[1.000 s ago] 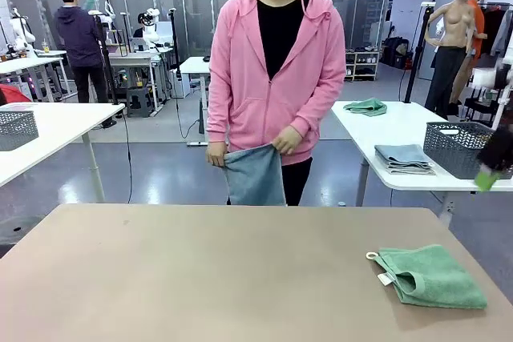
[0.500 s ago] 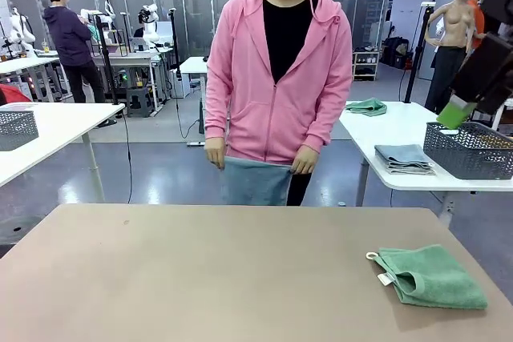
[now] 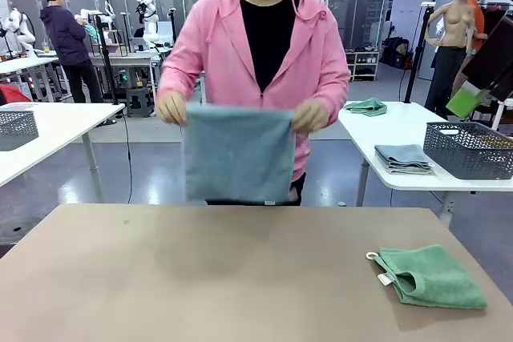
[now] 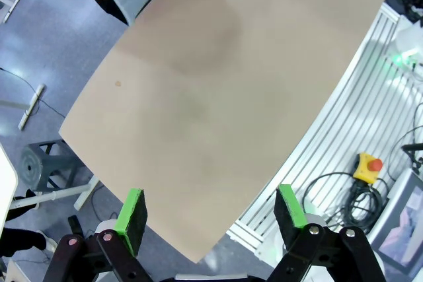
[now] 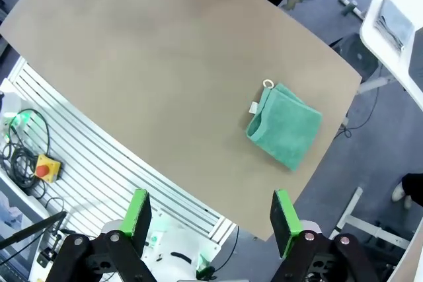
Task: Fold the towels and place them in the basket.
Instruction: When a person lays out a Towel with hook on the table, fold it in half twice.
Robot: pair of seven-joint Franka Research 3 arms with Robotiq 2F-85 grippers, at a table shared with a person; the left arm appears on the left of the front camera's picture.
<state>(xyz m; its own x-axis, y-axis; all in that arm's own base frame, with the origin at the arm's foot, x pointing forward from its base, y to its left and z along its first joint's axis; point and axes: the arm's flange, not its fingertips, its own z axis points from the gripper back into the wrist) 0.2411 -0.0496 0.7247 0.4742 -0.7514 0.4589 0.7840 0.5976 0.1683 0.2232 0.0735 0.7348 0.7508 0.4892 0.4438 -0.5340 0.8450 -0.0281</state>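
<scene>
At the far side of the table a person holds the pale grey-blue towel [image 3: 236,154] spread out at chest height, a hand on each top corner. The mint green towel [image 3: 429,276] lies folded on the table's near right part, its white loop pointing left. From high above, the right wrist view looks down on it [image 5: 284,125] past my open right gripper [image 5: 210,211]. One green pad [image 3: 463,102] of that gripper shows at the upper right of the front view. My left gripper [image 4: 211,209] hangs open over the table's near edge, holding nothing. The baskets are on the neighbouring tables.
Neighbouring white tables carry dark mesh bins [image 3: 469,148] [image 3: 16,128] and stacked towels [image 3: 405,158]. A yellow emergency-stop box [image 4: 368,166] and cables lie on the slatted rail along my side of the table. The tan tabletop [image 3: 200,278] is bare in the middle.
The person has raised the grey-blue towel from waist height and spread it flat in front of the chest. My right gripper has risen at the picture's right edge.
</scene>
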